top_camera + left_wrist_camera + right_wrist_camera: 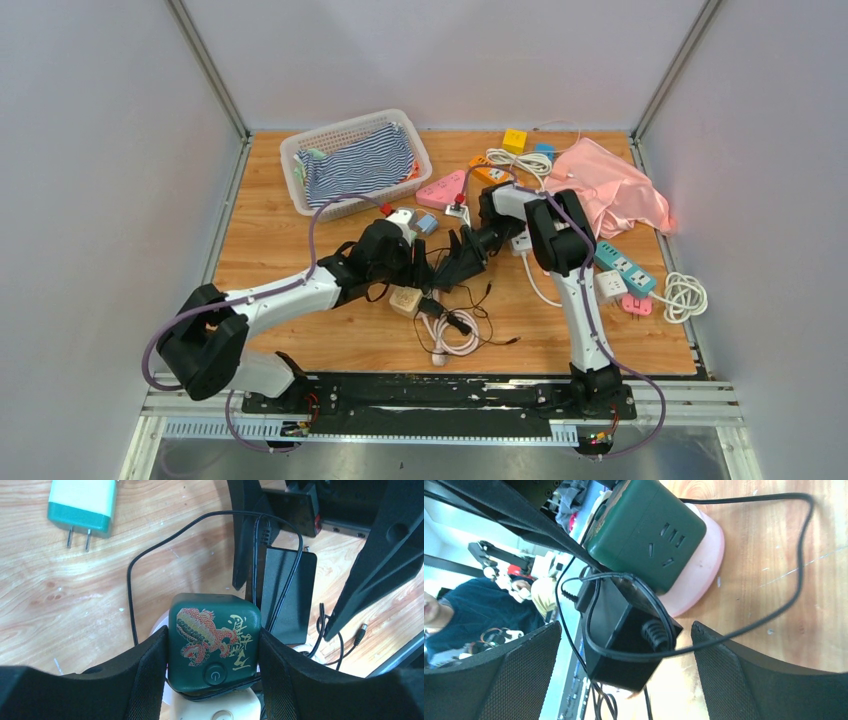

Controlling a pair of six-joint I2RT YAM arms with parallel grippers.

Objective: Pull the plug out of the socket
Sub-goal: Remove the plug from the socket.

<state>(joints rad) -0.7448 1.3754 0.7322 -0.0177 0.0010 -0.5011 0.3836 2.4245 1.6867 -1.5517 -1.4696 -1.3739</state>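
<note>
**While Left Fingers Clamp the Socket Cube, Right Fingers Stand Wide at the Adapter**

As the left fingers press both flanks of the green socket cube near the middle of the wooden counter, the black power adapter lies against the cube's far side, the side facing the right arm. The right fingers are spread to their widest, one on each side of the adapter and touching neither face of it.

The adapter's long axis runs out from the cube toward the right wrist. By this view, the pull would go along that line and away from the left arm. The right arm is the nearer one to the plug, while the left has its grip full with the cube.

Whether the adapter's prongs sit in the cube cannot be told, because the joint between them is hidden. A thin black cord loops over the adapter and round the cube. It crosses the gap between the right fingers and could be caught in a closing grip.
</note>
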